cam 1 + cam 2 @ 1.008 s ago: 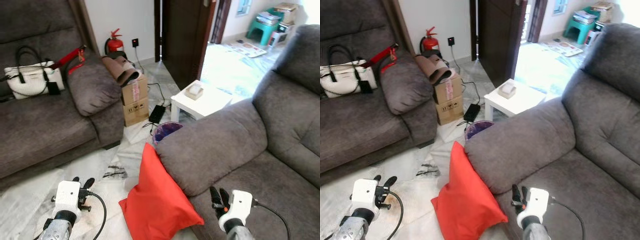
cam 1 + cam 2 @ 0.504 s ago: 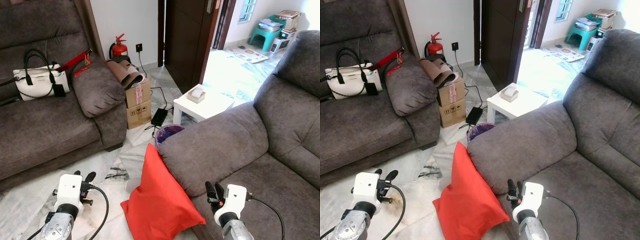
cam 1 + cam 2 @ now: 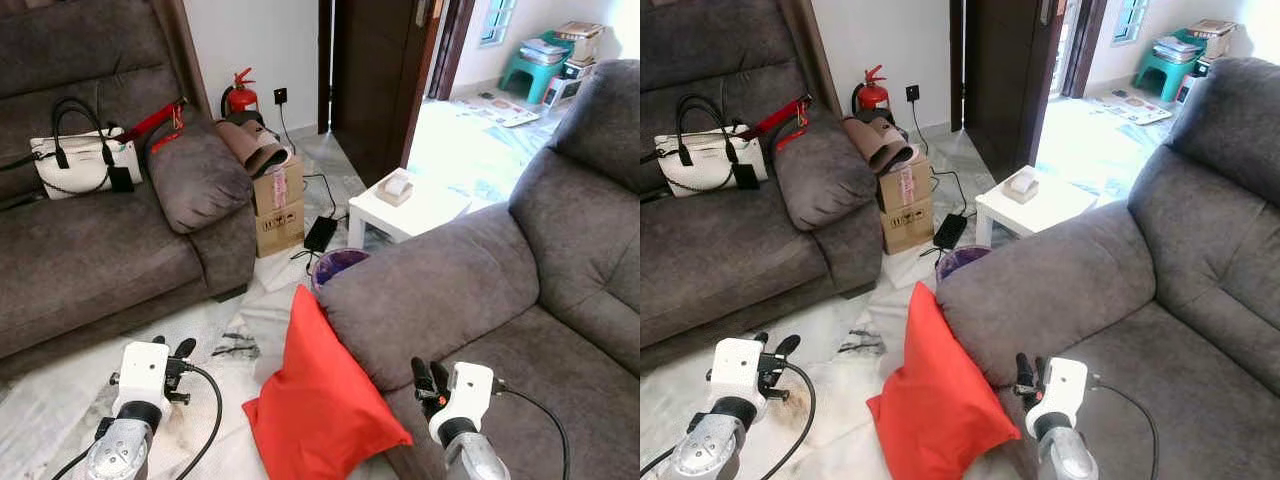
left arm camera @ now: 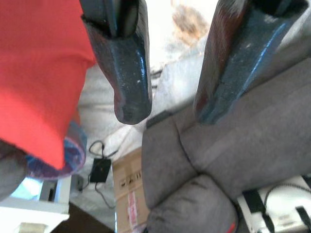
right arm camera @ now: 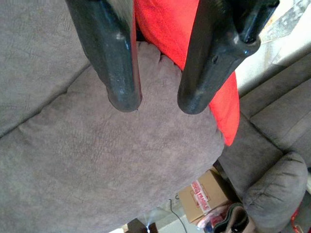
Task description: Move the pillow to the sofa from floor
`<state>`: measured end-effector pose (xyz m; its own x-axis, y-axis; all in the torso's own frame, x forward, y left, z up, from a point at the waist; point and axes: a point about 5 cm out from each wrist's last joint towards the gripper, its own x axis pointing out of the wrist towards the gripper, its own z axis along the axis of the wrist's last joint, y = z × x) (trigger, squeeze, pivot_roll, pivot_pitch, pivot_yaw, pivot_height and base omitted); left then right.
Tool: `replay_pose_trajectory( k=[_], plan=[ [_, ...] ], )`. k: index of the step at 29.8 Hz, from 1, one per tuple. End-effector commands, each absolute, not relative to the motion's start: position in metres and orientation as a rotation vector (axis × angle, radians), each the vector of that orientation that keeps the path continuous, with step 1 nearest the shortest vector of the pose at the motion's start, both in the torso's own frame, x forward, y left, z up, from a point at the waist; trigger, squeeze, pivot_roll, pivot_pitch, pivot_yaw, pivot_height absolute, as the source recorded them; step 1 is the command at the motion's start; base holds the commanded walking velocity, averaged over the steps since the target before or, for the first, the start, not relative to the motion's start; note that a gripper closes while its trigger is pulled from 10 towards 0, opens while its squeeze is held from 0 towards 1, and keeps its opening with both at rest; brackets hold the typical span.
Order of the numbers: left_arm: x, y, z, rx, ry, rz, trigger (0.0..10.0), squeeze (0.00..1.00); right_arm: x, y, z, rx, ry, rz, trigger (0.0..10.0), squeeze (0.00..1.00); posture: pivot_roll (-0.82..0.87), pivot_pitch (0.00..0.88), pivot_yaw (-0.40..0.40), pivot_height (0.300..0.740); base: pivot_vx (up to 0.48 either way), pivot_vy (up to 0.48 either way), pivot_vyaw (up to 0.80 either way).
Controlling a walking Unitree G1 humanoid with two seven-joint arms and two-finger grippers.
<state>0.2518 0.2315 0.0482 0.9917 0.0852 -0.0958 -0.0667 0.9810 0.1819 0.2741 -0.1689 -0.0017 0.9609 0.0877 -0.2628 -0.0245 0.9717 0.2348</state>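
Here, near to far from the red fabric pillow:
Left gripper [image 3: 178, 352]: over the pale floor beside the pillow, fingers a narrow gap apart, holding nothing.
Right gripper [image 3: 430, 379]: above the seat of the grey suede sofa [image 3: 520, 300], fingers slightly parted, holding nothing.
Red fabric pillow [image 3: 318, 400]: on the floor, leaning against the sofa's rounded armrest.
Purple bin [image 3: 338, 264]: behind the pillow.
White low table [image 3: 408, 205]: beyond the bin.
Taped cardboard boxes [image 3: 276, 200]: stacked; print unreadable.
White handbag [image 3: 80, 160]: on the far sofa.

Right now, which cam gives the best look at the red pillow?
Left eye view: most of the red pillow shows, standing on the floor and leaning against the sofa armrest. The right eye view shows much the same. Each wrist view catches a red patch behind the black fingers.
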Motion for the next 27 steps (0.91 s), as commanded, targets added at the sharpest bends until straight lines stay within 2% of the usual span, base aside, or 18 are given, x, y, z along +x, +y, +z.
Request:
replay_pose_trajectory(
  k=[1,13,18,27],
  plan=[
    [0.2433,0.2372,0.0394,0.179,0.148,0.097,10.0,0.0,0.2751,-0.1669,-0.0007,0.233,0.272,0.062,10.0,0.0,0.04,0.109,0.027,0.686,0.0,0.0,0.0],
    [0.2392,0.235,0.0342,0.171,0.167,0.105,10.0,0.0,0.2765,-0.1658,-0.0007,0.231,0.282,0.067,10.0,0.0,0.05,0.109,0.02,0.686,0.0,0.0,0.0],
    [0.2403,0.234,0.0344,0.171,0.166,0.104,10.0,0.0,0.2787,-0.1646,0.0013,0.231,0.273,0.073,10.0,0.0,0.05,0.11,0.021,0.666,0.0,0.0,0.0],
    [0.2401,0.2328,0.0343,0.175,0.167,0.1,10.0,0.0,0.2798,-0.165,0.0025,0.229,0.266,0.07,10.0,0.0,0.05,0.109,0.022,0.666,0.0,0.0,0.0]
  ],
)
